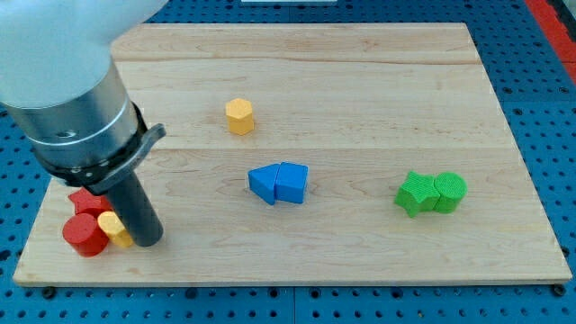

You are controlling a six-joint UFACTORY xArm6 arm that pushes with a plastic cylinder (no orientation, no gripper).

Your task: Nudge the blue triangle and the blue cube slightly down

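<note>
Blue cube [263,183] and blue triangle [292,183] sit touching near the frame's centre on the wooden board [360,99], the cube right, the pair's long axis running left-right. At lower left, my tip [147,241] rests beside a small yellow block [113,229] and two red blocks [84,234] [87,202], partly hidden by the rod. No fingers here: just a rod.

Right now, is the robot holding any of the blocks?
No, nothing is held. My tip is only a rod that pushes. It stands beside the small yellow block and red blocks at the view's bottom left, far from the two blue blocks.
</note>
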